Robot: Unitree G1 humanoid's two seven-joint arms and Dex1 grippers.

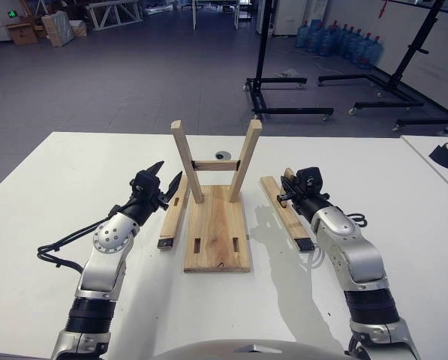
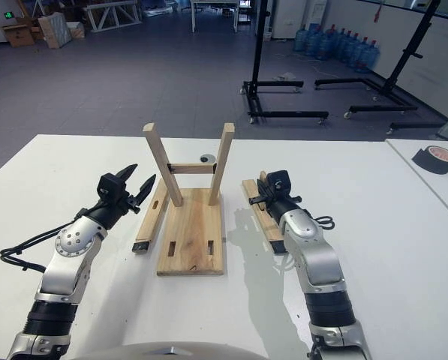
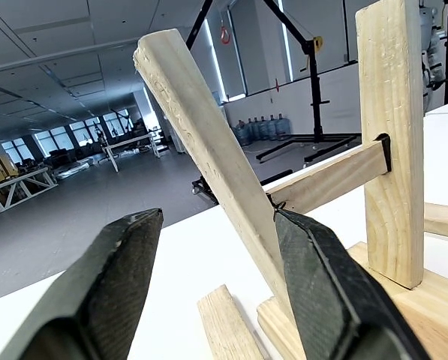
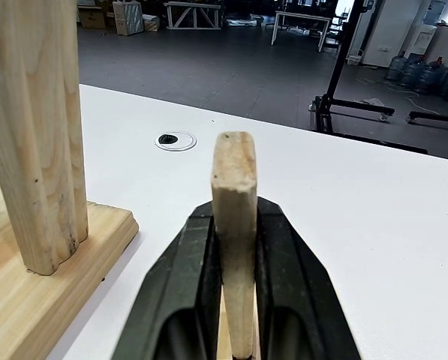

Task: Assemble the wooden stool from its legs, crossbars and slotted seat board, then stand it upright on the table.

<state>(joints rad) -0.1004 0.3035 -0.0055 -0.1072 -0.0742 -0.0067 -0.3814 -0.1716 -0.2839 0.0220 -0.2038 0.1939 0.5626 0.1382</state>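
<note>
The right pincer (image 4: pixel 236 216) hides the lower length of its clamped wooden piece (image 4: pixel 234 169); both upright legs are in full view, their free ends seen; the far-right tape roll (image 1: pixel 447 154) is cropped.

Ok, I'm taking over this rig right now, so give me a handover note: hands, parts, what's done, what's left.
Left hand: open, empty, beside the standing legs.
Right hand: shut on a short pale wooden piece.
Parts: the slotted pale wooden seat board lies flat on the white table. Two loose legs lie either side of it.
Done: two upright legs stand in the far slots, joined by a crossbar.
Left: fill the near slots, then stand the stool upright.
</note>
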